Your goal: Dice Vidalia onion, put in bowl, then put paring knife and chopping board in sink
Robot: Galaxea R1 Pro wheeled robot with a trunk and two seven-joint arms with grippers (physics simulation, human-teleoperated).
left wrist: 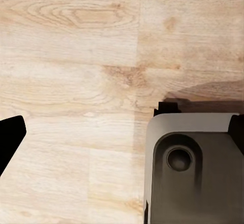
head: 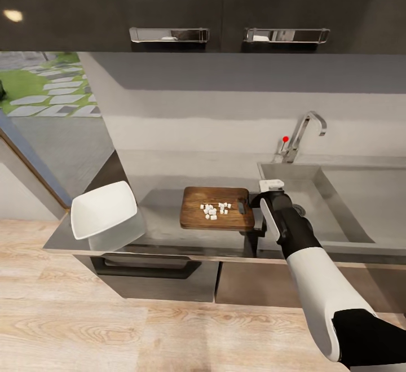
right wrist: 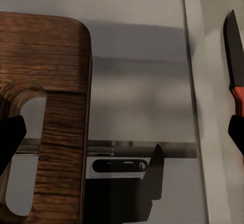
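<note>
The right gripper (head: pixel 256 222) hangs fingers-down over the counter, just off the slotted short end of the rectangular brown wooden chopping board (head: pixel 217 208). In the right wrist view the gripper (right wrist: pixel 124 142) has its two black fingertips (right wrist: pixel 11 140) spread wide, with nothing held between them. One tip sits by the board's oblong handle slot and the other towards the sink side.

The board (right wrist: pixel 61 81) lies flat on the long grey brushed-steel counter (head: pixel 160 219), and a small heap of white diced onion (head: pixel 214 209) sits near its middle.

The slim paring knife (right wrist: pixel 235 66), with a red handle and a dark pointed blade, lies past the narrow steel rim. It rests on the paler surface on the sink side, well apart from the board; I cannot tell from here just how deep it lies.

The rectangular grey steel sink (head: pixel 349 202) opens right of the arm. Its angular chrome tap (head: pixel 304 132) with a small red knob (head: pixel 286 139) stands at the back edge.

At the counter's left end, well apart from the board, the glossy white squarish bowl (head: pixel 104 209) stands tilted, its hollow facing up and outwards.

The left gripper (left wrist: pixel 122 137) hangs over the pale wooden floor (left wrist: pixel 76 56), its dark fingertips (left wrist: pixel 10 137) wide apart and holding nothing
</note>
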